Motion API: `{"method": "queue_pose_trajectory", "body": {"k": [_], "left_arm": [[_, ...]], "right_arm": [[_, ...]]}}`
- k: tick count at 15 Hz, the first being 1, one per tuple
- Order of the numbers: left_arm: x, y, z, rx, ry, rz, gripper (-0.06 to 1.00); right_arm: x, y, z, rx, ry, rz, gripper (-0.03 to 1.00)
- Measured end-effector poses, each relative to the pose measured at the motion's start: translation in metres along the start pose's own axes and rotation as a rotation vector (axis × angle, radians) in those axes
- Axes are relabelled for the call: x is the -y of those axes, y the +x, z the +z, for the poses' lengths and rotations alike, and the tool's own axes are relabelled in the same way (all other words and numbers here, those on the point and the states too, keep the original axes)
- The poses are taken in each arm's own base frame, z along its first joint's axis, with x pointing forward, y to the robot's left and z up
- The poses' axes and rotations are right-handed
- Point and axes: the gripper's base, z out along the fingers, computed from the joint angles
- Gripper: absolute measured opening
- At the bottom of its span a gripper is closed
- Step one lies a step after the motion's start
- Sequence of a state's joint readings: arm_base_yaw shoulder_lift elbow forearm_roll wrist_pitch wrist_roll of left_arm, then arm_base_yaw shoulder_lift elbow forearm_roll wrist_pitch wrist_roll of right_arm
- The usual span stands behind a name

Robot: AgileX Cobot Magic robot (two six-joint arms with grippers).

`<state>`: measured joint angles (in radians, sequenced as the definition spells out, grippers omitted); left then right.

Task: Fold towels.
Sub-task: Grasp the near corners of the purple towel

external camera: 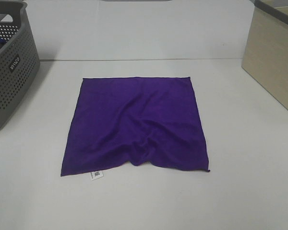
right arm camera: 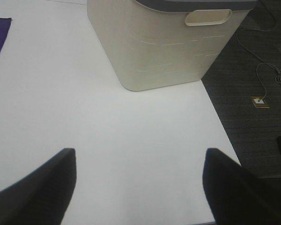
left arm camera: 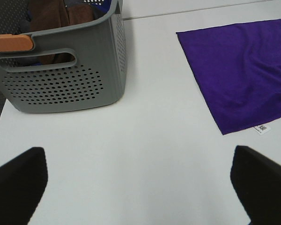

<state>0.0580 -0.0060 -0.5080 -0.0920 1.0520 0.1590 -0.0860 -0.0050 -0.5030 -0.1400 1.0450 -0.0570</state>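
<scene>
Grey basket (external camera: 8, 81) and beige bin (external camera: 273, 67) are each cut off by the high view's side edges. The basket wall hides most of its brown contents (left arm camera: 51, 14); print on the white tag (external camera: 96, 175) of the purple towel (external camera: 134, 124) is too small to read.

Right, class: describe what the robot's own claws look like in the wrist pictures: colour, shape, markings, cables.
Only finger ends show. The left claw and right claw each have two plain black fingers with blunt, rounded tips. No markings or cables are visible; the high view shows neither arm.
</scene>
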Motion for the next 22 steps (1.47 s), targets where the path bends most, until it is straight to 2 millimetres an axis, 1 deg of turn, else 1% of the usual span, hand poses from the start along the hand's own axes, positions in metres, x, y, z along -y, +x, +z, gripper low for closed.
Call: {"method": "queue_pose_trajectory", "body": {"k": [17, 19, 20, 22], "left_arm": [[-0.0018, 0.0003, 0.0, -0.003, -0.02, -0.01, 0.99], [-0.0018, 0.0003, 0.0, -0.003, -0.02, -0.01, 0.99], [-0.0018, 0.0003, 0.0, -0.003, -0.02, -0.01, 0.99], [-0.0018, 0.0003, 0.0, -0.003, -0.02, -0.01, 0.99]], "right_arm": [[-0.0002, 0.0, 0.0, 0.0, -0.002, 0.001, 0.75], [-0.0002, 0.0, 0.0, 0.0, -0.002, 0.001, 0.81], [-0.0002, 0.0, 0.0, 0.0, -0.002, 0.002, 0.87], [-0.0002, 0.0, 0.0, 0.0, -0.002, 0.002, 0.89]]}}
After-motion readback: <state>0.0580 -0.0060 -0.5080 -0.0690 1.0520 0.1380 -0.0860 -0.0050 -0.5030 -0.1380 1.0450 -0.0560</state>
